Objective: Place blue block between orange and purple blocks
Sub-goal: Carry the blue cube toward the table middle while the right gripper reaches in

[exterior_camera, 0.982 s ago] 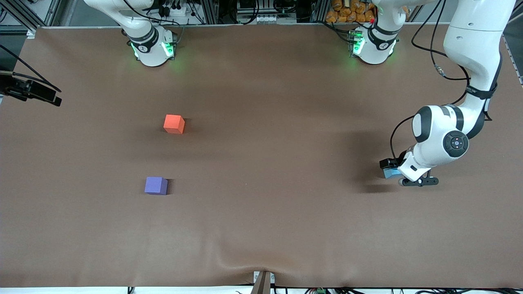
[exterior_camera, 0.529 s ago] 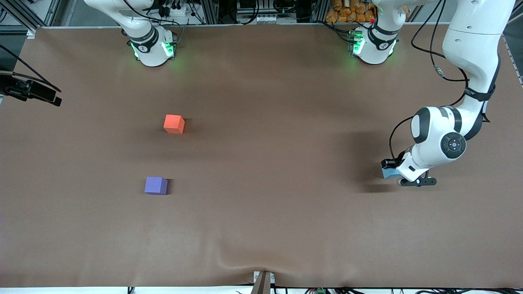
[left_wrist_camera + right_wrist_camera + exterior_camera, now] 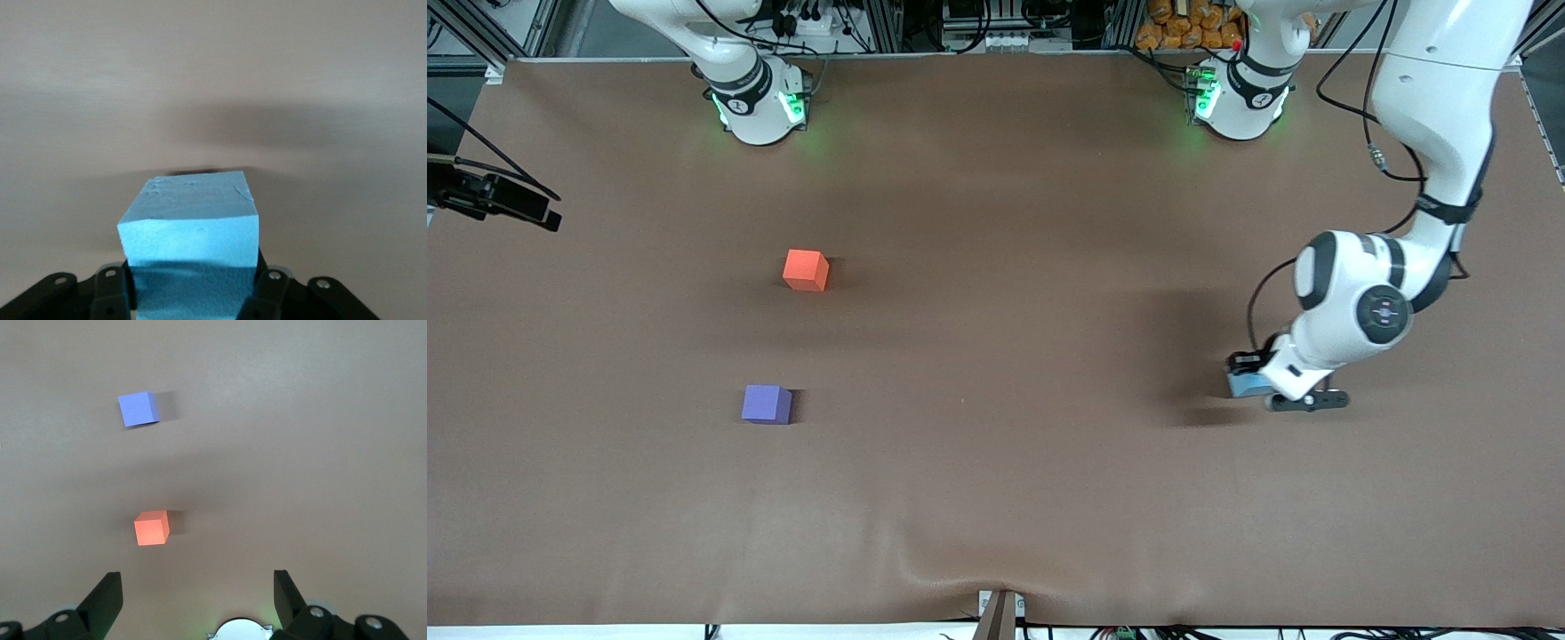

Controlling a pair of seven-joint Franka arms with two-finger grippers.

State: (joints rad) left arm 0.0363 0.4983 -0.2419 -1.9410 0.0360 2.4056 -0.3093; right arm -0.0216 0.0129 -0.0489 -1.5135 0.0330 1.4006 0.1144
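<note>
Three small cubes are in play on the brown table (image 3: 996, 498); the blue block (image 3: 1240, 384) is pinched between the fingers of the left gripper (image 3: 1249, 384), up off the surface over the left arm's end of the table, with its shadow on the cloth beneath; in the left wrist view the blue block (image 3: 190, 250) fills the space between the two dark fingers (image 3: 112, 293), which press against its two sides, and the bare table shows past it; the orange block (image 3: 806, 269) rests on the table toward the right arm's end, and the purple block (image 3: 766, 404) rests nearer to the front camera than the orange one, the two well apart with bare cloth between them; both are well apart from the held blue block; the right arm waits, folded up near its base, and its gripper shows at the far left edge of the front view; in the right wrist view the right gripper (image 3: 197, 600) hangs high over the table with its fingers spread wide and nothing between them, looking down on the orange block (image 3: 151, 528) and the purple block (image 3: 139, 409).
</note>
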